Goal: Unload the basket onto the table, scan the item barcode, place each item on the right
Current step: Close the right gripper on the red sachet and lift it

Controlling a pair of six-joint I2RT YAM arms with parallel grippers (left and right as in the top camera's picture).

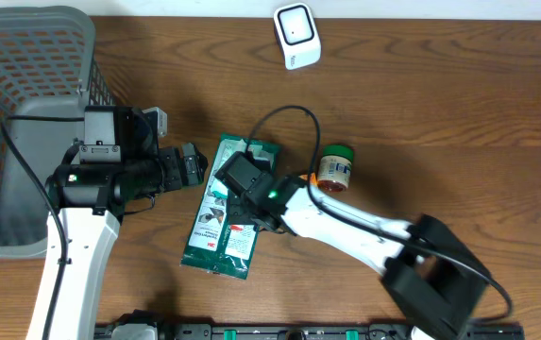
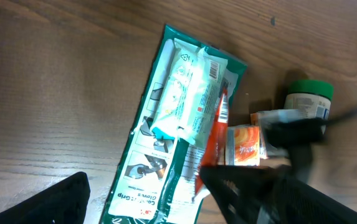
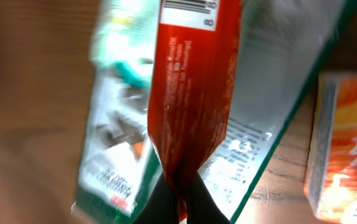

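Right gripper [image 3: 178,202] sits closest to the lens, jaws pinched tight on the crimped end of the red packet [image 3: 190,93]. Packet runs away from the fingers; barcode [image 3: 189,6] shows at its far end, cut by the frame edge. Can't tell if the packet is lifted or resting.

Surface: brown wood-grain table [image 1: 440,104], pale strip of wall along the far edge.

Red packet lies over the green packet [image 1: 223,212], a long flat pouch at mid-table, tilted slightly. Overhead, the right wrist covers the pouch's upper end and hides the red packet almost wholly. Orange box [image 3: 346,143] is just beside the pouch, on the jar's side. White scanner [image 1: 295,36] stands at the far edge, well apart from the packets.

Left gripper [image 2: 144,180] hovers just beside the pouch's left edge, jaws spread wide, nothing between them. Its camera looks down on the pouch, the red packet, the box and the blurred dark right wrist.

Containers: grey mesh basket [image 1: 25,85] fills the left far corner; the left arm and a black cable cross its near side. Jar [image 1: 336,166] with a green lid lies close to the right wrist, lid on, contents not readable.
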